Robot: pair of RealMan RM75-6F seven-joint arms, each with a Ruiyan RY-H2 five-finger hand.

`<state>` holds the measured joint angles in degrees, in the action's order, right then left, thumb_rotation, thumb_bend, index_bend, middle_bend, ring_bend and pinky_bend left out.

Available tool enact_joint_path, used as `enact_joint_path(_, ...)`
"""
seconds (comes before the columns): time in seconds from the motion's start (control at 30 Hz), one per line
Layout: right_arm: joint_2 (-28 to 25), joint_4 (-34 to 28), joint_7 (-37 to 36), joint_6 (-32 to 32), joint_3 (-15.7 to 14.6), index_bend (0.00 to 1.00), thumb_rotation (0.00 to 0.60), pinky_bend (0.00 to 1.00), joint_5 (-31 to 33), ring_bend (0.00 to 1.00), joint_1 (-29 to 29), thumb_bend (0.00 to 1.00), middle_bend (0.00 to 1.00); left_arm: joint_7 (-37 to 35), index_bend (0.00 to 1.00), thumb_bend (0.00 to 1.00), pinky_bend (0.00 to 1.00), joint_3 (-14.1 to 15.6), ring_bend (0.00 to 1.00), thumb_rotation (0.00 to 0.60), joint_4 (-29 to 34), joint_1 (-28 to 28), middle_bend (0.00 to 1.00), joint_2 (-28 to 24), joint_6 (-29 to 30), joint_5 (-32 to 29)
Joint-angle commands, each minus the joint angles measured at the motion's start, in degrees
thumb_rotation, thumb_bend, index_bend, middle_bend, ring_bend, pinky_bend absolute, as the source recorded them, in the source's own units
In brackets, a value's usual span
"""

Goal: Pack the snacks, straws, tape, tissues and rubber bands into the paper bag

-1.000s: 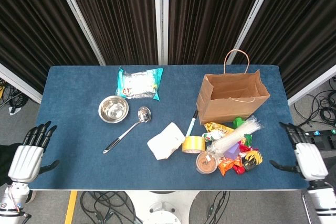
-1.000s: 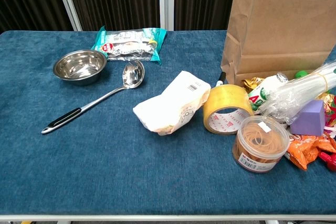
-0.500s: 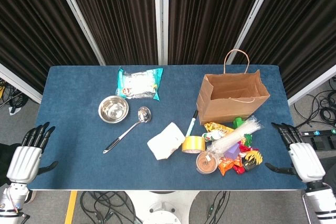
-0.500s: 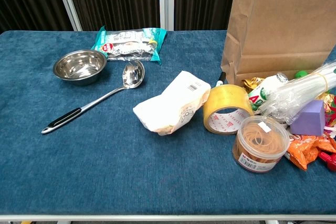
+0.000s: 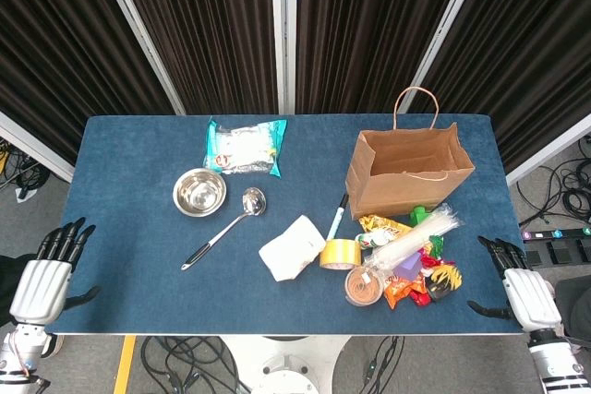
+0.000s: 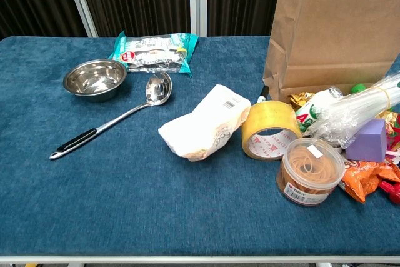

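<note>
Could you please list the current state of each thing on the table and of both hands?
paper bag: upright, open at top
tape: on edge, leaning
rubber band tub: upright, lidded
tissues: lying, unpacked
straws: bundled, lying
bowl: upright, empty
left hand: open
right hand: open

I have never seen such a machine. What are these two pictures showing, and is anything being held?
A two-armed robot stands at a blue table. One picture looks down from its head, the other looks forward from its chest. Its left hand and right hand hover at the near corners, open, holding nothing. On the table: a paper bag standing open, yellow tape, a tub of rubber bands, bundled straws, tissues, snacks, a steel bowl and a ladle.
</note>
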<state>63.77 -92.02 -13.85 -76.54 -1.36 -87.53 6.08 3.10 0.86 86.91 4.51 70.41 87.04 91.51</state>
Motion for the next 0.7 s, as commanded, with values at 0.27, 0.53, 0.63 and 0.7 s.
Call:
enact_joint_path(0.27,16.04,19.35,-19.26,-7.56,1.75,0.15,0.6,0.09,-2.0,0.11,-2.14,0.0,0.22,0.55,0.07,0.16,0.12,0.46,0.0,0.6,-0.58,1.0,0.05,-1.08,-1.57,0.8)
enact_joint_path(0.53,24.73,31.45,-32.99,-8.52,2.52,0.26,0.6,0.23,-0.88,0.2,-2.88,0.0,0.3,0.78,0.07,0.16,0.12,1.24,0.0,0.6,-1.39,0.96,0.05,-0.77,-2.19,1.11)
enact_joint_path(0.63,26.74,33.61,-35.62,-7.12,2.97,0.26,0.6,0.24,-0.66,0.2,-1.84,0.01,0.3,0.9,0.07,0.16,0.12,1.16,0.0,0.6,-1.99,0.96,0.05,-0.65,-1.93,1.26)
enact_joint_path(0.7,28.23,35.07,-35.92,-6.71,3.55,0.26,0.6,0.24,-0.49,0.2,-1.13,0.01,0.3,0.89,0.07,0.16,0.12,1.09,0.0,0.6,-2.49,0.95,0.05,-0.62,-1.71,1.34)
